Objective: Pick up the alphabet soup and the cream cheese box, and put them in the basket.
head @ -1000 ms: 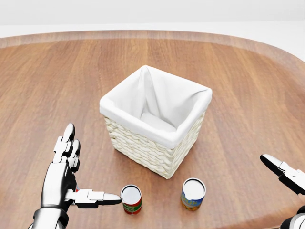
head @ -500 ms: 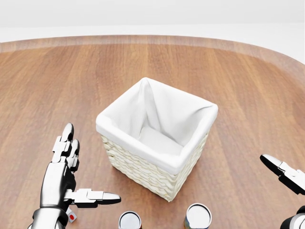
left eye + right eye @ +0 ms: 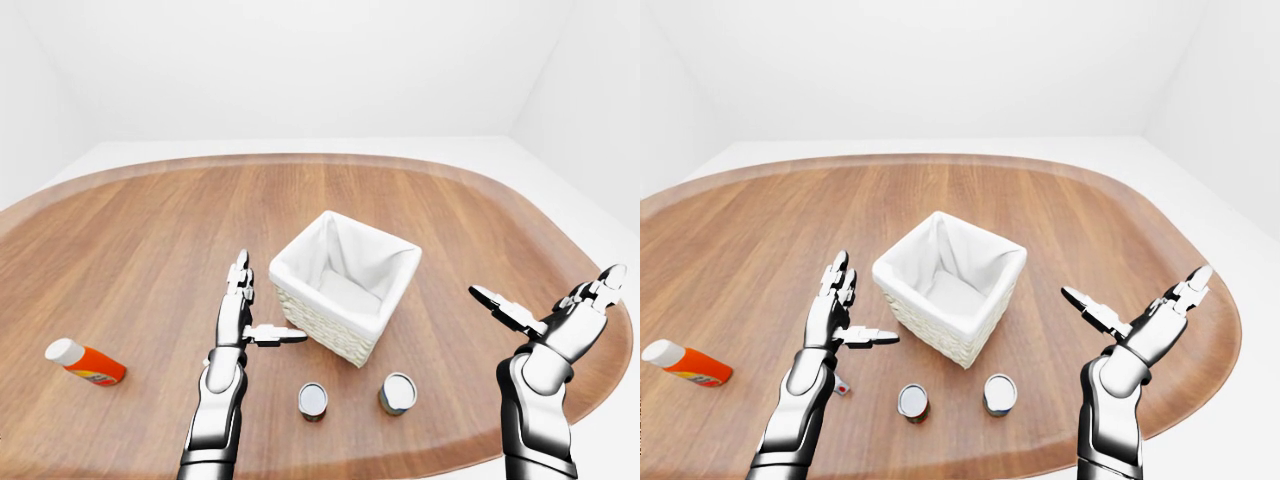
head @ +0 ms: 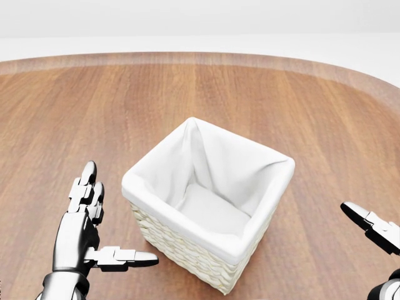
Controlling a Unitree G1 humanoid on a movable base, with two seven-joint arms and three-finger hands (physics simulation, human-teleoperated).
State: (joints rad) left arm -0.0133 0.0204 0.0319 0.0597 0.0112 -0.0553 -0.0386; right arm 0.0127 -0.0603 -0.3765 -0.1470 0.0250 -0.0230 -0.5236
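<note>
A: Status? Both hands empty?

B: Yes. Left hand (image 3: pixel 240 310) has its fingers spread, thumb out sideways, holding nothing. Right hand (image 3: pixel 560 315) is also splayed wide and empty, well off to the right of the basket (image 3: pixel 345 285).

A: Where are the task items?

B: Two cans on the table (image 3: pixel 150 230), below the basket in the eye views. Left can (image 3: pixel 913 401) sits just down and to the right of the left hand; right can (image 3: pixel 999 393) is nearer the middle, down-left of the right hand. Can't read the labels from the top, so I can't tell which one is the alphabet soup. Cream cheese box: not identifiable. There's a small red-and-white thing (image 3: pixel 842 386) just under the left hand, too small to call.

A: Head view?

B: Shows only the basket and both hands. Cans are out of its bottom edge. Use the eye views for the reach.

A: How to take the first can?

B: My read: identify the soup first. If it's the left can, lower the left hand beside it, keep the fingers spread until they straddle the can wall, then close around the side, not the lid. Lift straight up so it clears the basket rim, then move over the white liner and release low.

A: Risks?

B: Cans stand near each other and near the basket wall. A sideways sweep could tip one. The orange bottle (image 3: pixel 85 363) is well apart, no issue.
</note>
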